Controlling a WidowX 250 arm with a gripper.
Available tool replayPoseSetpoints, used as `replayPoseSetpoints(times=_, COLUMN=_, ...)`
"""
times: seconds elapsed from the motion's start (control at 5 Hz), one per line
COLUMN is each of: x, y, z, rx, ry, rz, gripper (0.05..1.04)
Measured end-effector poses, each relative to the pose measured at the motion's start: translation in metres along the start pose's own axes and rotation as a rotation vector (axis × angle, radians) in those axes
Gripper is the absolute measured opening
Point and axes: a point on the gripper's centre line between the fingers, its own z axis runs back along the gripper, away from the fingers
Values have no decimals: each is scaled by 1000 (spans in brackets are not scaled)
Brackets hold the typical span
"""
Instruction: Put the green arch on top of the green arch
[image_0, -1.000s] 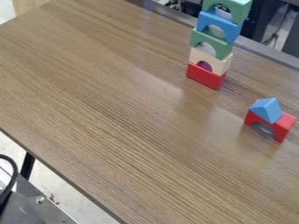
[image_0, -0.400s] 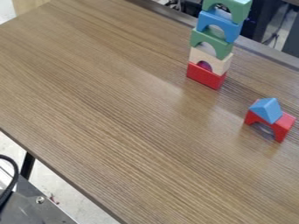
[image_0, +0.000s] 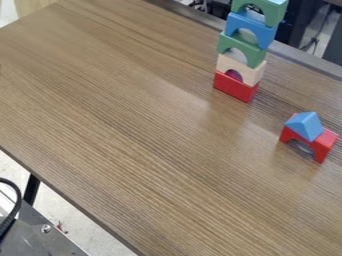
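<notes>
In the camera view, a tall stack of toy blocks stands upright on the brown wood-grain surface (image_0: 133, 125), toward the upper right. A solid red block (image_0: 234, 87) is its base. On that rests a pale natural-wood arch (image_0: 250, 74), with a small purple piece (image_0: 234, 74) visible in its opening. Next comes a green wooden arch (image_0: 254, 54), then a blue wooden arch (image_0: 264, 33). The upper green wooden arch (image_0: 274, 11) sits on the blue one, at the view's top edge, so the two green arches are apart, with blue between them. The arches' openings face down. Whether the fingers are wide or narrow, I cannot tell. Well apart from the stack, near the right edge, a blue triangular prism (image_0: 306, 125) rests on a red arch (image_0: 326, 142). A black cable (image_0: 16, 197) curves at the lower left.
</notes>
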Motion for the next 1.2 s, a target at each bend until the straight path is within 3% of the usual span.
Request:
replayPoseSetpoints(times=0.4, x=4, y=0, z=4, rx=4, ry=2, rz=10, gripper=568)
replayPoseSetpoints(times=1.2, x=0, y=-18, z=-20, rx=86, ry=-20, rz=-24, gripper=568)
